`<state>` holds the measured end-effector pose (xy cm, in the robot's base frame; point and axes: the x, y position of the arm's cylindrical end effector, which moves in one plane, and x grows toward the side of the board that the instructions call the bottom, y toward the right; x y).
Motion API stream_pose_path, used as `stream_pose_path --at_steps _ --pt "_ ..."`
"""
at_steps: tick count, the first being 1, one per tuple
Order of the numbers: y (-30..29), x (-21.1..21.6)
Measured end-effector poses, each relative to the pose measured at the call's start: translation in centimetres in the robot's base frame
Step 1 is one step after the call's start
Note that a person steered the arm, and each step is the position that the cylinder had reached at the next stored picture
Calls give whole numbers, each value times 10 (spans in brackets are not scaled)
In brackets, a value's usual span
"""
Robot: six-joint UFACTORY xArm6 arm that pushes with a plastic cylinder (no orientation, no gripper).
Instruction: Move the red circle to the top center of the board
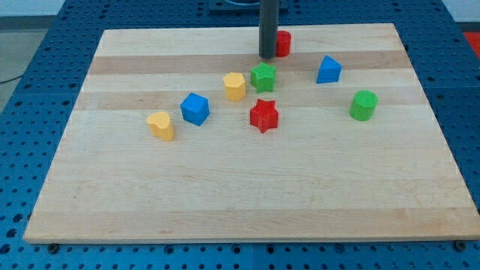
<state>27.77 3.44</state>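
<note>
On the wooden board (pixel 247 187) the dark rod comes straight down from the view's top, and my tip (pixel 268 56) rests on the wood near the top centre; the rod is a plain tool with nothing to open or close, so it grips nothing. The red circle (pixel 283 43) sits just at the tip's right side, partly hidden behind the rod, touching it or all but touching. Just below the tip stands the green star (pixel 263 77), with the yellow hexagon (pixel 235 86) beside it on the left. Lower down sits the red star (pixel 264 115). Further left are the blue cube (pixel 195 109) and the yellow heart (pixel 160 126). On the right lie the blue block (pixel 328 70) and the green cylinder (pixel 364 105), well apart from the tip. The board lies on a blue perforated counter (pixel 30 90)
</note>
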Motion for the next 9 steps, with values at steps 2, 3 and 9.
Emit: stream_pose_path --at_steps 2,3,9 --pt "35 49" --pt "68 29" --pt "-22 -48"
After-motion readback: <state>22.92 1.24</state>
